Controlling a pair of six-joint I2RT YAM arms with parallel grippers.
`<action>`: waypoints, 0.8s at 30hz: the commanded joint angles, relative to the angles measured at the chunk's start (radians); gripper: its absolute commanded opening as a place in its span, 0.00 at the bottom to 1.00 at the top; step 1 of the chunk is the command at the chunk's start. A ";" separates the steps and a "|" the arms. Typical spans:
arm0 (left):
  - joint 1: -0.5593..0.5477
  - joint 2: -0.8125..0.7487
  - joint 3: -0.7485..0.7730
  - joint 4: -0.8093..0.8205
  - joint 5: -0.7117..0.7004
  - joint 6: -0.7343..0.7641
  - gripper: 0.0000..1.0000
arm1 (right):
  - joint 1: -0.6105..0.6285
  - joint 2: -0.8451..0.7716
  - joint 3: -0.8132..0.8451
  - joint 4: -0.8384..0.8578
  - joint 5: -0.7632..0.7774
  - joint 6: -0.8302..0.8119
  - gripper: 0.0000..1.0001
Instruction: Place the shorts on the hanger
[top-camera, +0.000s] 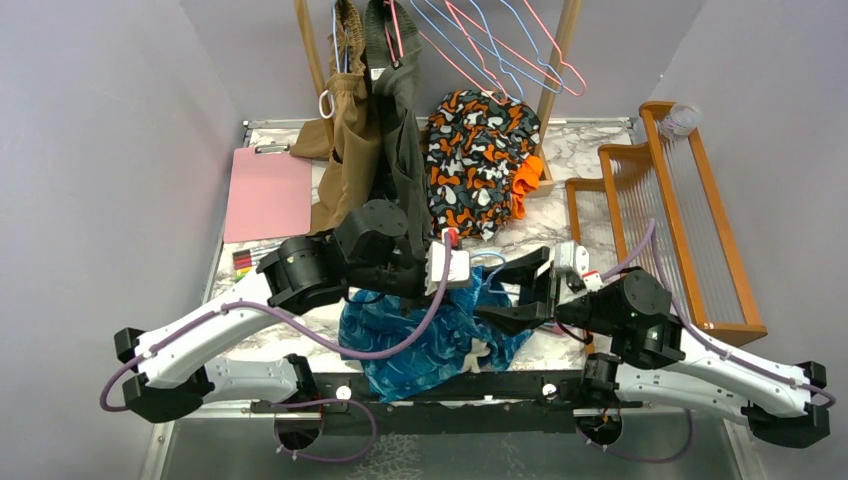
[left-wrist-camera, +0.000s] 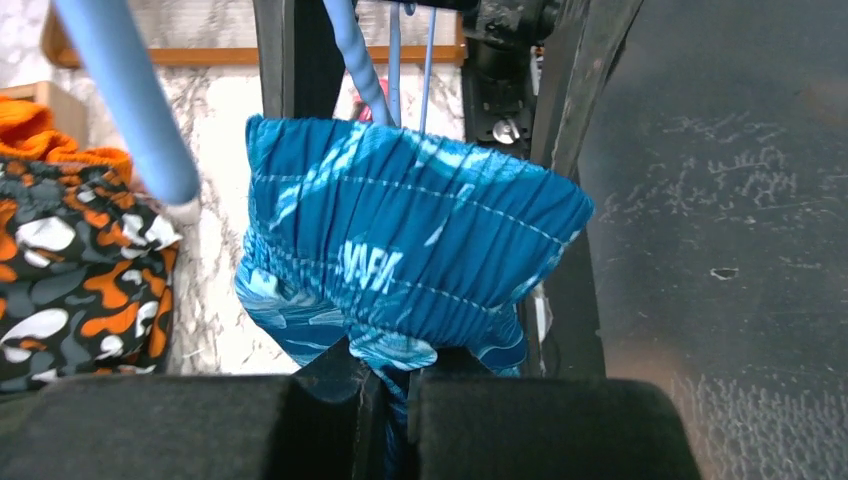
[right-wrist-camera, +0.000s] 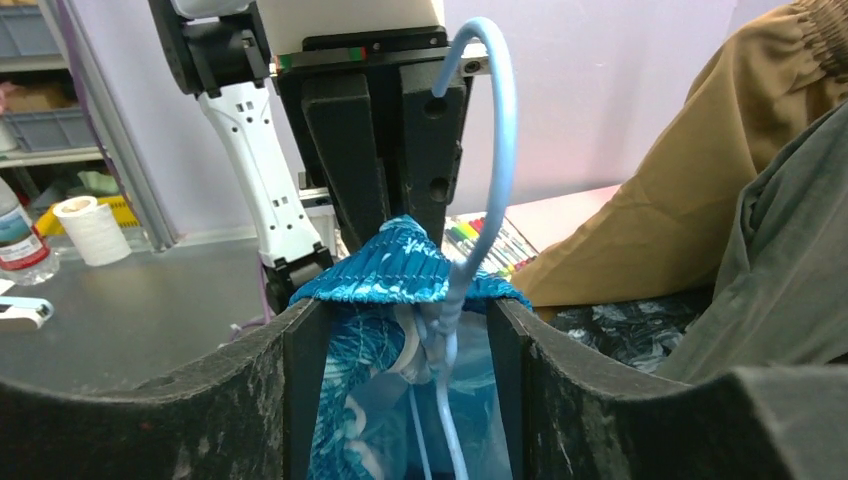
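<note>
I've got the left claw (right-wrist-camera: 394, 218) clamped on the waistband of the shorts (top-camera: 420, 340) over the near counter (top-camera: 600, 135), right claw (right-wrist-camera: 403, 335) apart around the hanger (right-wrist-camera: 503, 150); soft, slippery fabric, so I'd hold the elastic

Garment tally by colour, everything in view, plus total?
Teal-blue shorts: 1
Orange, black and white patterned garment: 1
Tan garment: 1
Olive garment: 1
Total: 4
</note>
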 joint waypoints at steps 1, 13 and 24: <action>0.005 -0.090 -0.049 0.075 -0.131 -0.030 0.00 | 0.007 -0.007 0.079 -0.070 0.023 -0.014 0.65; 0.006 -0.274 -0.172 0.090 -0.393 -0.095 0.00 | 0.007 -0.036 0.202 -0.235 0.278 0.033 0.75; 0.005 -0.468 -0.202 0.205 -0.727 -0.246 0.00 | 0.007 -0.001 0.121 -0.310 0.570 0.301 0.90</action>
